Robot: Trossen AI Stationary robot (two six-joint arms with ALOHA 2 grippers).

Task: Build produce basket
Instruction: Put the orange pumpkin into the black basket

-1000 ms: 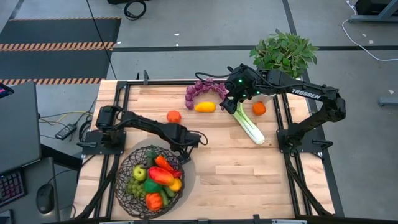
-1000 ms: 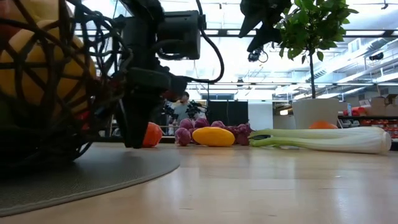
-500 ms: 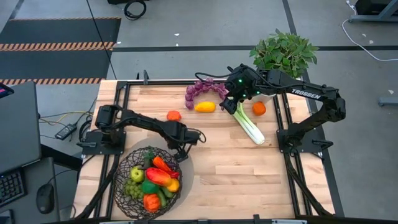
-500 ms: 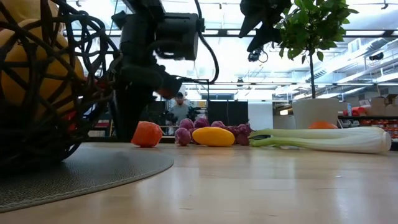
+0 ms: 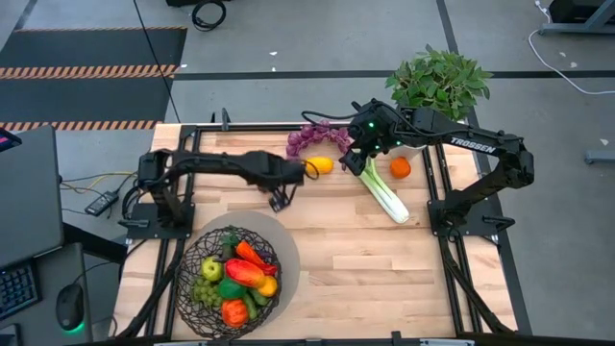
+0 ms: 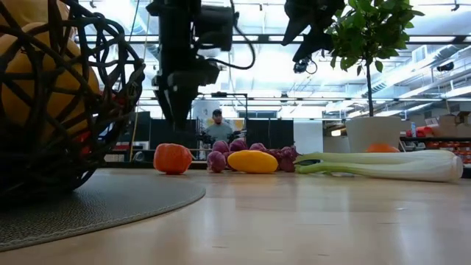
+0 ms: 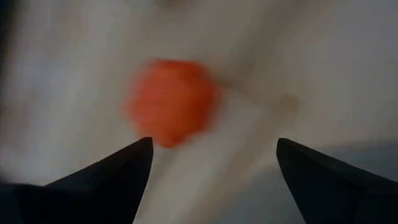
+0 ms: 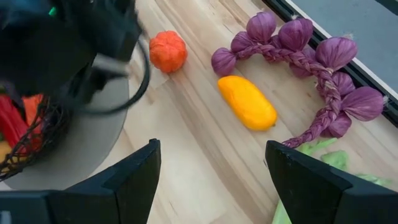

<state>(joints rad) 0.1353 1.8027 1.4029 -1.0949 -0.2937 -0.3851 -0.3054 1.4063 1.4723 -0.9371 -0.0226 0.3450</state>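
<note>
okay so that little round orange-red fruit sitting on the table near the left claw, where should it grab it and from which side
Best taken across its widest middle, coming straight down from above. The orange-red fruit is squat and rounded and sits alone on the bare table, with free space on both flanks for the fingers. The open left claw is above it, so a vertical descent looks simplest. The right claw waits over the celery.
</note>
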